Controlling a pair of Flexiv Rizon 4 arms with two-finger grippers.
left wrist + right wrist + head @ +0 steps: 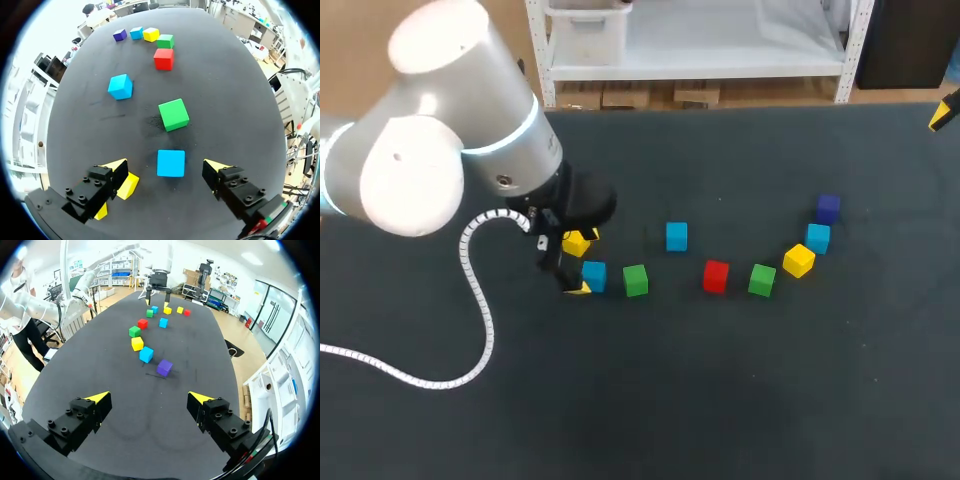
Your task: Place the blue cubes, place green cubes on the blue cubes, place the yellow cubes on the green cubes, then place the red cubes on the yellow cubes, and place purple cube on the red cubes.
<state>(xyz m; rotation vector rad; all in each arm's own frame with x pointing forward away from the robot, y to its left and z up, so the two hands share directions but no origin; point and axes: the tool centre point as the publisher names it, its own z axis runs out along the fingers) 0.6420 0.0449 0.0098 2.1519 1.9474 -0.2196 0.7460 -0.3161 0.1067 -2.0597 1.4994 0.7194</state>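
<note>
Left wrist — hand (166, 163) spread, blue cube (171, 163) between

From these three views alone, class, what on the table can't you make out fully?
Head view: left gripper mostly covered by its own arm.
Left wrist view: yellow cube partly behind a finger.
Head view: right gripper cut by the edge; one yellow tip shows.

Head view: left arm (430, 130) is covering most of left gripper (584, 262); right gripper (942, 112) is being cropped to one yellow tip at table's (720, 400) far right corner. Left wrist view: finger (97, 192) is hiding part of yellow cube (129, 185).
</note>
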